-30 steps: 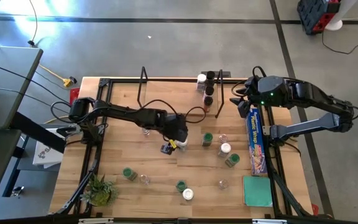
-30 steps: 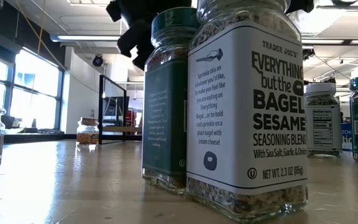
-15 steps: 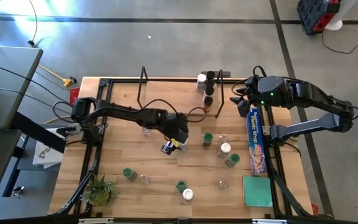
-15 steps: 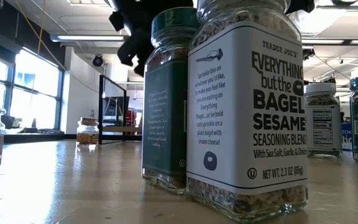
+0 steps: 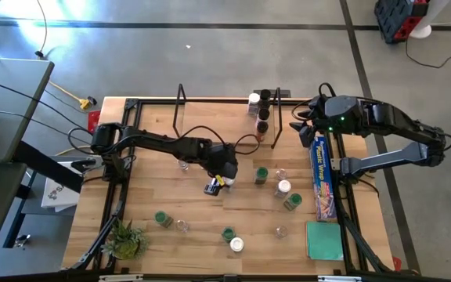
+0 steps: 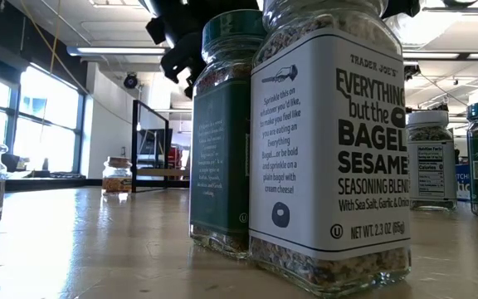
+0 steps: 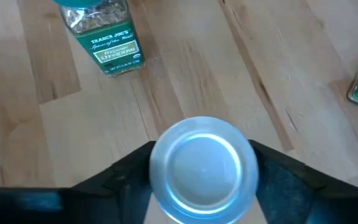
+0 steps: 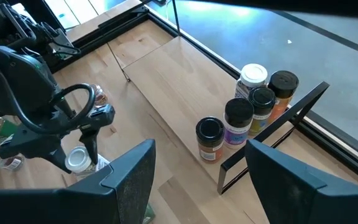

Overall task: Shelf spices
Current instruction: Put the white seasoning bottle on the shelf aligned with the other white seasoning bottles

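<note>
The shelf [image 5: 218, 121], a pale board between black wire end frames, stands at the table's far side, with several spice jars [image 5: 261, 110] grouped at its right end. More jars with green, white and clear lids stand scattered on the table [image 5: 261, 174] [image 5: 283, 187] [image 5: 163, 218]. My left gripper [image 5: 218, 185] [image 7: 204, 171] is at mid-table, around a jar with a silvery-white lid [image 7: 204, 155] [image 8: 76, 160]. My right gripper [image 5: 300, 125] [image 8: 197, 186] hangs open above the shelf's right end, holding nothing. My left gripper has the silvery-lidded jar between its two fingers, one on each opposite side of the lid [image 7: 157, 168]. The fingers [image 7: 126, 174] slant down at it from the table's left. The jar stands upright on the table.
A long blue plastic-wrap box [image 5: 323, 176] and a green pad [image 5: 323, 240] lie along the right edge. A spiky plant [image 5: 128, 239] sits at the near left corner. A black tube frame [image 5: 120, 180] edges the table. In the low view two large jars [image 6: 330, 149] [image 6: 222, 133] fill the foreground.
My left gripper has sunk slightly and rolled a little over the silvery-lidded jar, and its fingers have drawn in against the lid. The jar has stayed in place on the table.
</note>
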You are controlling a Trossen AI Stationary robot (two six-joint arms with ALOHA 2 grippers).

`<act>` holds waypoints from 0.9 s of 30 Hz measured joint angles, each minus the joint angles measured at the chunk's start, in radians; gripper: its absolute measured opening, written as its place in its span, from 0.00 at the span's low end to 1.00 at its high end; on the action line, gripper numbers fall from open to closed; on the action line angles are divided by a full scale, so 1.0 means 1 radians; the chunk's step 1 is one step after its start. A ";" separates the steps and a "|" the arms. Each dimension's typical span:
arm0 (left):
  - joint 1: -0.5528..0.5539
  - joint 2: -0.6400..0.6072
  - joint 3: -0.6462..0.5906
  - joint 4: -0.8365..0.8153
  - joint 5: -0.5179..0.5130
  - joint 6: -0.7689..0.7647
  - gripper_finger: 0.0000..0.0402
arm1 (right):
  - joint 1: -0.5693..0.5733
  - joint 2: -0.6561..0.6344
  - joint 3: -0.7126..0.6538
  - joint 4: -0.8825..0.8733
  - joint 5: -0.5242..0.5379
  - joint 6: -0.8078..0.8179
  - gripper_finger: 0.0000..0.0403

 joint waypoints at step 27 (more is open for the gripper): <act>0.425 0.093 0.320 0.023 -0.025 -0.147 0.49 | 0.000 0.000 0.000 0.000 0.009 0.007 0.60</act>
